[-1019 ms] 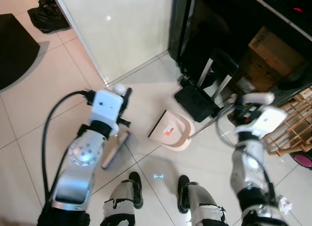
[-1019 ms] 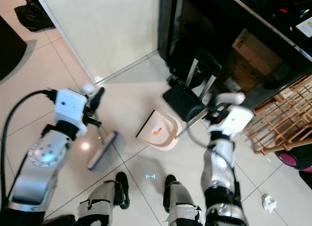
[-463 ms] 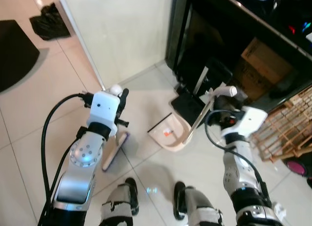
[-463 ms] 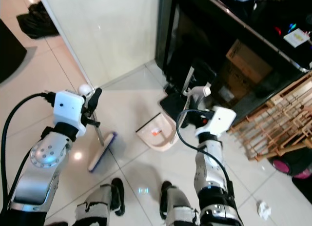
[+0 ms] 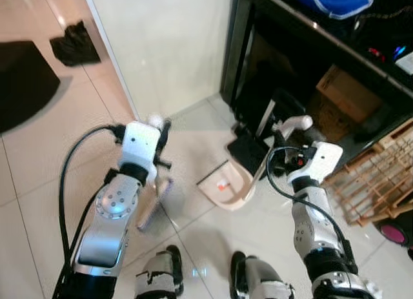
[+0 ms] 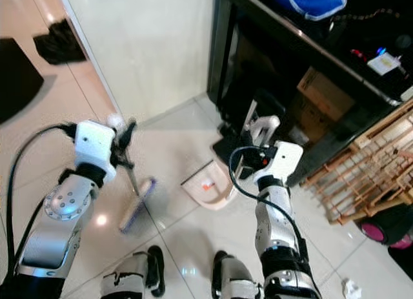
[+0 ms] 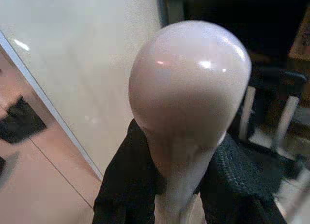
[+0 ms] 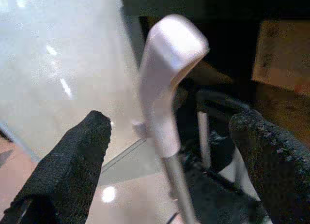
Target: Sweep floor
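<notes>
On the pale tiled floor [image 5: 39, 157] before a white wall, the left claw [image 7: 186, 185] is clamped on the broom [image 6: 135, 205] just under its rounded knob, brush head resting on the tiles. The right claw [image 8: 160, 151] has its fingers [image 8: 68, 171] spread apart around the dustpan handle [image 8: 167, 74]; the pink dustpan [image 5: 226, 186] sits between the arms, beside a black cabinet [image 5: 258, 73].
</notes>
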Controlling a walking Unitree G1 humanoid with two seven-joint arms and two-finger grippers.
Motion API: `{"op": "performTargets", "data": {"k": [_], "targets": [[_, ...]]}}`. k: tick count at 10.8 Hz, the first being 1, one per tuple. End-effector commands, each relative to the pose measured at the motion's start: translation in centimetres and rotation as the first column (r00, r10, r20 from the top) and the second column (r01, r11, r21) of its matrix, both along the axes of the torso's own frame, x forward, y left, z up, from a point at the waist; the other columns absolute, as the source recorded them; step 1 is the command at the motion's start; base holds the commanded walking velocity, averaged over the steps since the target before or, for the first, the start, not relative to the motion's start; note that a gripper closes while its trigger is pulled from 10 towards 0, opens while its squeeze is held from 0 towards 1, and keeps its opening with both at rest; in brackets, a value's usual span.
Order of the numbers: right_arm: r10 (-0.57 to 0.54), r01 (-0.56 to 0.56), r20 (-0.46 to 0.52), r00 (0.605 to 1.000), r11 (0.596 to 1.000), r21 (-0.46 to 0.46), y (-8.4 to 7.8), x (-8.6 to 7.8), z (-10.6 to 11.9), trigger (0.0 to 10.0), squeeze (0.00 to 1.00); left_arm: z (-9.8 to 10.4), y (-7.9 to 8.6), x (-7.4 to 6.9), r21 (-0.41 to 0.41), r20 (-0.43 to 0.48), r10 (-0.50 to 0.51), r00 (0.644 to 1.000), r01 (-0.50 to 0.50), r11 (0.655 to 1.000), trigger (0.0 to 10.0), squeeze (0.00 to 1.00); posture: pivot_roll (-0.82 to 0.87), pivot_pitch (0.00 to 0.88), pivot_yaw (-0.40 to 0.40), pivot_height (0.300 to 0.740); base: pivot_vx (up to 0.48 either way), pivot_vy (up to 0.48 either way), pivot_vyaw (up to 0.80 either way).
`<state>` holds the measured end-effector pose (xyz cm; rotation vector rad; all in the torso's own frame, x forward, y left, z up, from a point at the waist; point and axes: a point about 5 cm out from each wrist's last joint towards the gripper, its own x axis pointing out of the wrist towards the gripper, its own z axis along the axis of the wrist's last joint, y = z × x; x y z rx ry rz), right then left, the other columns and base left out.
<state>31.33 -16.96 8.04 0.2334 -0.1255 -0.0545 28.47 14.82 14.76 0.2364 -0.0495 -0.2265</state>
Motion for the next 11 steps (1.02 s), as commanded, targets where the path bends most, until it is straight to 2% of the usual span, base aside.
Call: {"op": "performTargets", "data": {"k": [1, 2, 6, 7, 9, 10, 11], "targets": [[-0.023, 0.023, -0.018, 1.000, 1.000, 0.000, -0.4, -0.5, -0.2, 10.0, 0.00, -0.9, 0.2, -0.3, -0.015, -0.054, -0.006, 0.999, 0.005, 1.000, 10.0, 0.00, 0.00, 0.165, -0.013, 0.740, 0.000, 0.000, 0.00], [-0.012, 0.012, 0.004, 1.000, 1.000, 0.004, 0.0, -0.9, 0.2, 10.0, 0.00, -0.8, 0.1, -0.3, 0.039, -0.026, -0.003, 1.000, 0.004, 0.999, 10.0, 0.00, 0.00, 0.164, -0.011, 0.740, 0.000, 0.000, 0.00], [0.027, -0.026, -0.062, 0.998, 0.999, 0.021, 2.2, -0.3, -0.5, 10.0, 0.00, -0.4, 0.0, -0.1, 0.037, -0.016, -0.007, 1.000, 0.008, 0.999, 10.0, 0.00, 0.02, 0.169, -0.008, 0.740, 0.000, 0.000, 0.00], [0.024, -0.024, -0.071, 0.997, 1.000, 0.000, 2.5, 0.3, -0.5, 10.0, 0.00, -0.3, 0.1, -0.3, 0.040, -0.011, -0.010, 1.000, 0.010, 0.999, 10.0, 0.00, 0.03, 0.171, -0.009, 0.740, 0.000, 0.000, 0.00], [-0.026, 0.022, -0.089, 0.996, 0.999, -0.045, 2.3, 0.9, -0.3, 10.0, 0.00, -0.3, 0.3, -0.5, 0.047, -0.012, -0.005, 1.000, 0.005, 0.999, 10.0, 0.00, 0.03, 0.176, -0.008, 0.740, 0.000, 0.000, 0.00], [-0.071, 0.068, -0.100, 0.992, 0.997, -0.035, 2.2, 1.4, -0.2, 10.0, 0.00, -0.2, 0.6, -0.7, 0.052, -0.013, -0.004, 1.000, 0.005, 0.999, 10.0, 0.00, 0.05, 0.183, -0.006, 0.740, 0.000, 0.000, 0.00], [-0.069, 0.066, -0.106, 0.992, 0.997, -0.031, 2.5, 1.7, -0.2, 10.0, 0.00, -0.1, 0.7, -0.9, 0.059, -0.014, -0.006, 1.000, 0.007, 0.998, 10.0, 0.00, 0.05, 0.189, -0.003, 0.740, 0.000, 0.000, 0.00]]}}
